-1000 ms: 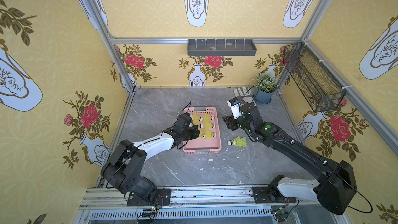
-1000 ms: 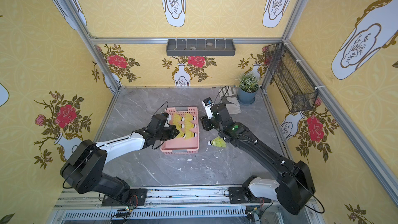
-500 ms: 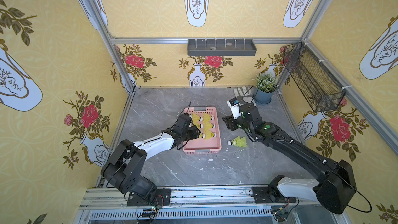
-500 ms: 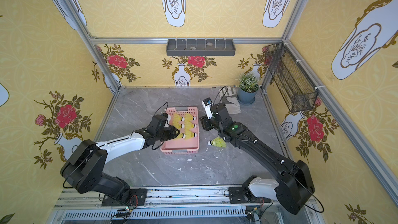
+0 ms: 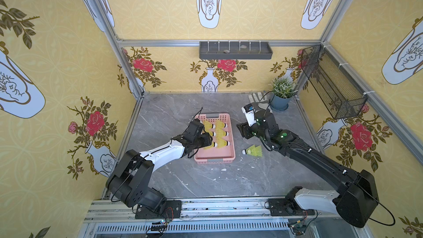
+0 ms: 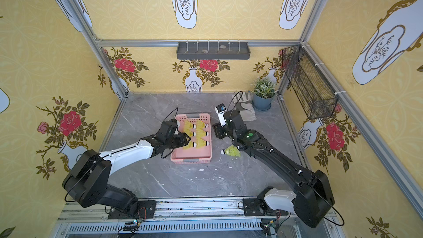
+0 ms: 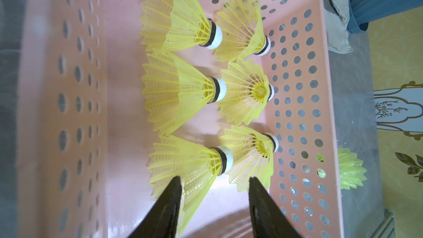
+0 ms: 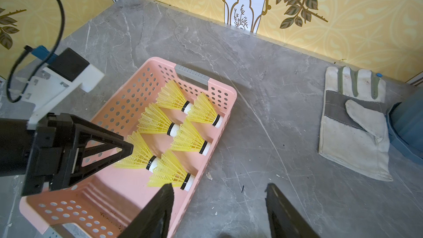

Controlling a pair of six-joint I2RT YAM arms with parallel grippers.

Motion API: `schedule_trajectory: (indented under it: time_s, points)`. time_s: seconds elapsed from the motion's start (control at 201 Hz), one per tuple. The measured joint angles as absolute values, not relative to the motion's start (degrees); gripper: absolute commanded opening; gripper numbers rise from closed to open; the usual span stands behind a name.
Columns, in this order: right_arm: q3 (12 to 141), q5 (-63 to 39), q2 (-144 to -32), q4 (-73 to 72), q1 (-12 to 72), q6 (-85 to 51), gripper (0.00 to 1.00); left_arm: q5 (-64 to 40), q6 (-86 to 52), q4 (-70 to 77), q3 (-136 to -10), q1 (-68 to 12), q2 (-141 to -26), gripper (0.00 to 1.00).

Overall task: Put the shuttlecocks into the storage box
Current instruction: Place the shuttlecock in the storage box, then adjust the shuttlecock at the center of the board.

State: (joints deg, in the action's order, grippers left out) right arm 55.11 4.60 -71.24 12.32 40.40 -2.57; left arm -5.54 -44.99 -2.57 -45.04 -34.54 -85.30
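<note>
The pink storage box [image 5: 215, 159] [image 6: 191, 155] sits mid-table with several yellow shuttlecocks [image 5: 219, 133] [image 8: 158, 122] lying in two rows. My left gripper [image 5: 208, 139] [image 6: 186, 139] [image 7: 214, 180] is inside the box, open. Just beyond its fingertips the nearest shuttlecock [image 7: 194, 165] rests on the box floor [image 7: 119, 88], its skirt brushing one finger. One more shuttlecock [image 5: 253, 151] [image 6: 231, 151] [image 7: 350, 171] lies on the table right of the box. My right gripper [image 5: 241, 131] [image 6: 217, 131] [image 8: 218, 187] hangs open and empty over the box's right rim [image 8: 206, 156].
A work glove [image 5: 258, 99] [image 8: 352, 122] and a potted plant [image 5: 281, 97] occupy the back right corner. A dark grey tray [image 5: 235, 50] hangs on the back wall and a black mesh basket [image 5: 332, 83] on the right wall. Small white crumbs [image 5: 223, 169] dot the table in front of the box.
My left gripper has opened and let go of a shuttlecock, which now lies in the box. The right arm has hardly moved.
</note>
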Motion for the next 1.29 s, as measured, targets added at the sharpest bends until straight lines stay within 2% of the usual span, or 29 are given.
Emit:
schedule_trajectory:
  time_s: [0.413, 0.617, 0.861, 1.086, 1.295]
  points:
    - [52.9, 6.74, -70.52, 16.62, 40.03, -10.7, 0.66, 0.21, -35.59, -15.64, -53.32, -34.5, -75.33, 0.71]
    - [51.4, 6.76, -69.19, 22.63, 40.03, -17.39, 0.65, -0.16, -27.09, -25.85, -58.67, -31.9, -68.45, 0.72]
    - [47.42, 4.36, -67.53, 28.42, 40.47, -25.04, 0.63, -6.11, -19.25, -34.72, -60.71, -26.04, -61.91, 0.73]
    - [43.22, -0.14, -68.4, 30.17, 41.56, -31.18, 0.64, -7.62, -14.9, -36.64, -59.35, -24.27, -59.31, 0.73]
    - [40.12, -0.95, -70.26, 29.8, 41.58, -34.7, 0.7, -7.49, -13.82, -36.84, -58.17, -23.05, -58.52, 0.73]
